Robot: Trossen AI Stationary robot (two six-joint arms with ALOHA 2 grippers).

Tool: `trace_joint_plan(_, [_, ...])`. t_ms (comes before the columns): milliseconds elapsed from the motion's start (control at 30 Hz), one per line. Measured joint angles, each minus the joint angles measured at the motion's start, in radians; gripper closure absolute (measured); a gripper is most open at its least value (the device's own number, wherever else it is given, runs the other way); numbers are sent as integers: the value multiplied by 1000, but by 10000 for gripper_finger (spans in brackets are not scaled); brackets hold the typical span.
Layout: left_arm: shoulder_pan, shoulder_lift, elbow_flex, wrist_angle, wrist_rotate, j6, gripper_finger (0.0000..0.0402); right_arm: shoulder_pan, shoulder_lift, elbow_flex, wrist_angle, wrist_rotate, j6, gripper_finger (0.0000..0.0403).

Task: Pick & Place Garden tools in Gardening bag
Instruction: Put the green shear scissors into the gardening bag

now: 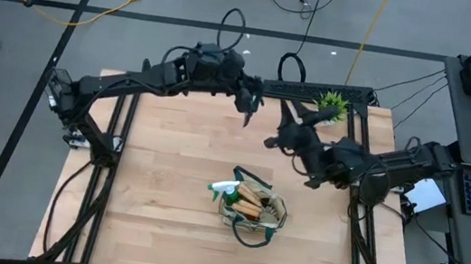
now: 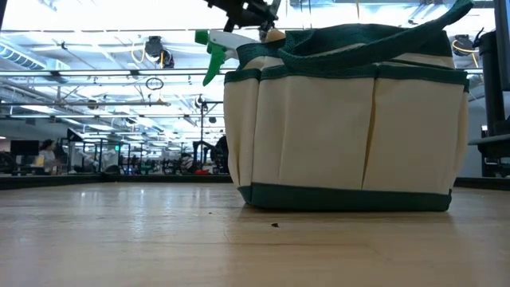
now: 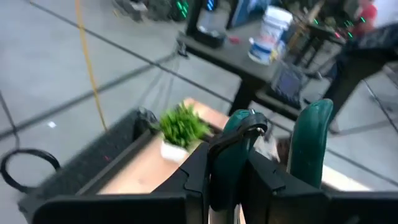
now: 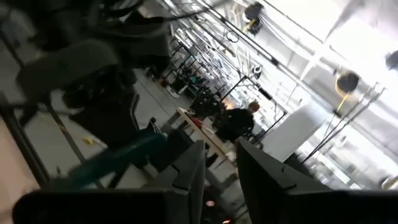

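My left claw [image 1: 249,106] grips green-handled shears [image 3: 239,140]; next I carry them toward me to the beige green-trimmed bag [image 1: 272,217]; right claw [image 1: 282,141] narrow.

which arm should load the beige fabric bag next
Left. The left gripper is shut on the green-handled pruning shears, ready to carry to the beige fabric bag; the right gripper shows no tool.
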Motion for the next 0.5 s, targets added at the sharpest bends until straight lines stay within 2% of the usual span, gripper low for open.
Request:
trace_joint_plan(267, [-156, 0, 0, 100, -349, 77, 348, 4, -12, 0, -5, 2, 245, 316])
trace_joint_plan(500, [-315, 0, 0, 160, -637, 262, 348, 35, -12, 0, -9, 3, 461, 316])
